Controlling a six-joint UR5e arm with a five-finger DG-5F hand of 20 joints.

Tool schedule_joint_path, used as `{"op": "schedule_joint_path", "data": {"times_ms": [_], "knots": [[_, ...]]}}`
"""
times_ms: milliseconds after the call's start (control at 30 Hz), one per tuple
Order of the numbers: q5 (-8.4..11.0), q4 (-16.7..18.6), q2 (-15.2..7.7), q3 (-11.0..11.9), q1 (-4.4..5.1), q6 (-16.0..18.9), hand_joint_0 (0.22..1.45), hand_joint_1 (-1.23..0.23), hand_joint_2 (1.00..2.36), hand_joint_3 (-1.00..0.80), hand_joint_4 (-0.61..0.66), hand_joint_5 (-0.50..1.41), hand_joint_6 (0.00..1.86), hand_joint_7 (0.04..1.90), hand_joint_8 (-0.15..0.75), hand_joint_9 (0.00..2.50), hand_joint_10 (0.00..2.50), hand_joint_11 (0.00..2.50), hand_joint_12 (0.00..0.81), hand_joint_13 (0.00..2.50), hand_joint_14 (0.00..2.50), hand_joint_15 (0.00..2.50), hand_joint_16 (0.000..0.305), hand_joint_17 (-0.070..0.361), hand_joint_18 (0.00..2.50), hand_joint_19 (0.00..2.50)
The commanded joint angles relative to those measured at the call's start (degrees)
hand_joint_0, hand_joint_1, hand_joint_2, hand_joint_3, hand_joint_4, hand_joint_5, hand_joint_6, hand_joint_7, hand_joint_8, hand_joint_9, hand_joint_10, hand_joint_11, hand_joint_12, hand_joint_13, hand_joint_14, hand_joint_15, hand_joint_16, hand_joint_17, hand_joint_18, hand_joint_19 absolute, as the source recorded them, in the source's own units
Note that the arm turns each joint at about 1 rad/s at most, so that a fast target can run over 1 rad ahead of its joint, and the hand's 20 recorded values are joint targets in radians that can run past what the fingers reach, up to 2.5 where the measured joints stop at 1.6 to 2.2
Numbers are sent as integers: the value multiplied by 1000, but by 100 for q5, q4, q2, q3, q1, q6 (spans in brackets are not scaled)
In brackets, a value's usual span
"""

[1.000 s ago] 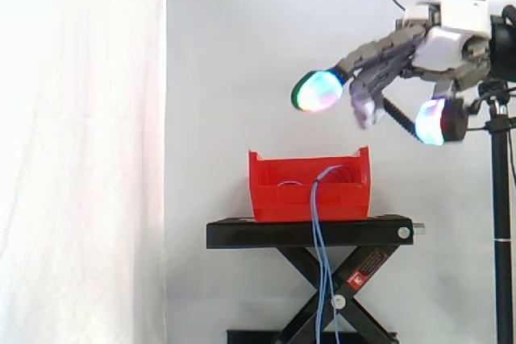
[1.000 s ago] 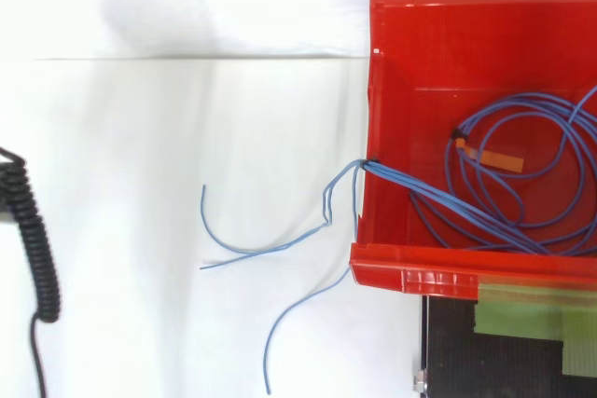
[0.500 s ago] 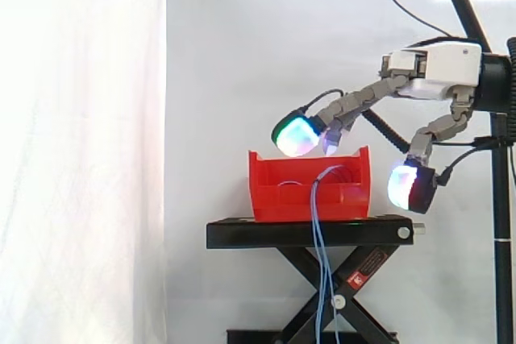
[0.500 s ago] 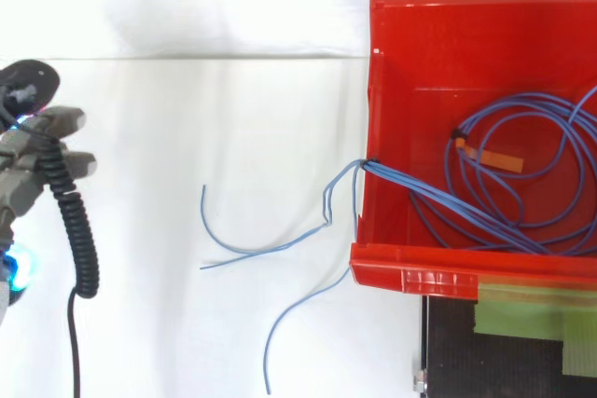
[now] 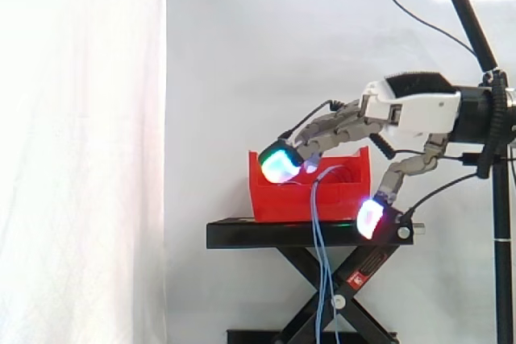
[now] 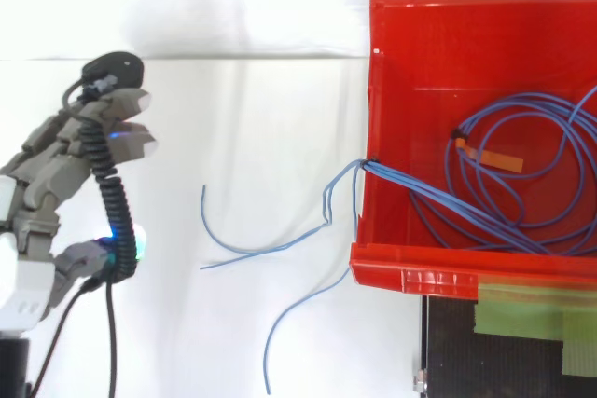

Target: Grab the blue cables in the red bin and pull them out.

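The red bin (image 5: 274, 199) stands on a black scissor stand (image 5: 242, 234). Inside the red bin (image 6: 438, 34), blue cables (image 6: 522, 174) lie coiled, and a bundle of strands drapes over its front wall and hangs down past the stand (image 5: 322, 279). In the top view the loose ends (image 6: 270, 249) trail left of the bin. My hand (image 5: 407, 110) hovers at the bin's right, open, its fingers stretched out in front of the bin and the thumb hanging beside the bin's right wall. From above, the hand (image 6: 65, 174) is well left of the bin. It holds nothing.
An orange tag (image 6: 494, 159) sits on the cable coil. Green tape (image 6: 532, 309) lies on the stand beside the bin. A camera on a dark tripod pole (image 5: 500, 223) stands at the right. A white curtain (image 5: 81, 151) hangs behind.
The hand has come down and left toward the bin, from high above it to rim level. It has also come further into the top view. The cables have not moved.
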Motion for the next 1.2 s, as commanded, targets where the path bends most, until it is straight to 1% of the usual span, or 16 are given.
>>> {"op": "schedule_joint_path", "data": {"times_ms": [0, 167, 233, 267, 300, 433, 467, 500, 633, 767, 867, 900, 967, 1033, 1100, 1167], "knots": [[4, 243, -180, -3, -45, -3481, 674, -1005, 1000, -1000, 170, 440, 10, 247, 291, 636, 22, 618, 397, 406, 14, 367, 58, 130, 492, 622], [-14, -706, -172, 6, -98, -3190, 681, -1000, 1000, -1000, 171, 448, 10, 249, 289, 638, 20, 616, 395, 405, 14, 369, 57, 129, 488, 624], [-75, -1225, -172, 6, -63, -2892, 683, -998, 1000, -1000, 172, 449, 9, 250, 290, 637, 22, 610, 396, 406, 15, 372, 57, 129, 488, 624], [-137, -1515, -172, 6, -45, -2566, 688, -992, 1000, -1000, 169, 449, 9, 248, 287, 637, 23, 613, 395, 405, 15, 372, 57, 128, 485, 625], [-163, -1585, -172, 6, -36, -2408, 688, -992, 1000, -1000, 169, 452, 10, 251, 287, 638, 20, 616, 396, 405, 15, 372, 57, 128, 483, 624], [-391, -1409, -374, 6, -36, -1441, 688, -991, 1000, -1000, 170, 456, 10, 255, 286, 639, 21, 616, 396, 407, 15, 373, 57, 128, 484, 625], [-594, -1225, -567, 6, -54, -958, 690, -990, 1000, -1000, 169, 457, 10, 254, 287, 639, 23, 613, 395, 408, 14, 367, 57, 128, 483, 624], [-699, -1146, -690, -3, -54, -738, 689, -990, 1000, -1000, 171, 458, 10, 255, 289, 639, 20, 614, 396, 407, 15, 370, 57, 128, 484, 626], [-875, -1022, -778, -3, -72, -308, 692, -988, 1000, -1000, 173, 464, 10, 257, 290, 640, 22, 615, 395, 408, 16, 366, 57, 128, 482, 626], [-884, -1339, -769, 6, -98, -360, 692, -990, 1000, -1000, 172, 464, 11, 260, 287, 642, 21, 618, 395, 411, 15, 374, 57, 128, 482, 635], [-892, -1717, -769, 322, -168, -589, 693, -990, 1000, -1000, 171, 464, 10, 264, 288, 642, 22, 614, 395, 412, 15, 375, 57, 128, 484, 635], [-892, -1989, -761, 577, -195, -853, 695, -992, 1000, -1000, 171, 465, 10, 265, 288, 641, 21, 614, 395, 411, 14, 371, 57, 129, 487, 635], [-884, -2358, -769, 850, -203, -1222, 698, -995, 1000, -1000, 174, 474, 11, 285, 287, 635, 21, 621, 394, 411, 15, 371, 57, 129, 486, 635], [-848, -3158, -769, 1360, -230, -1995, 700, -997, 1000, -1000, 176, 486, 12, 303, 287, 634, 23, 621, 394, 411, 15, 375, 57, 129, 487, 635], [-752, -3642, -769, 1650, -239, -2329, 703, -1000, 1000, -1000, 184, 495, 13, 330, 285, 632, 24, 640, 394, 410, 14, 371, 57, 129, 487, 636], [-594, -4063, -769, 1922, -256, -2338, 707, -1006, 1000, -1000, 189, 500, 13, 358, 288, 631, 22, 659, 393, 408, 15, 375, 57, 128, 484, 636]]}}
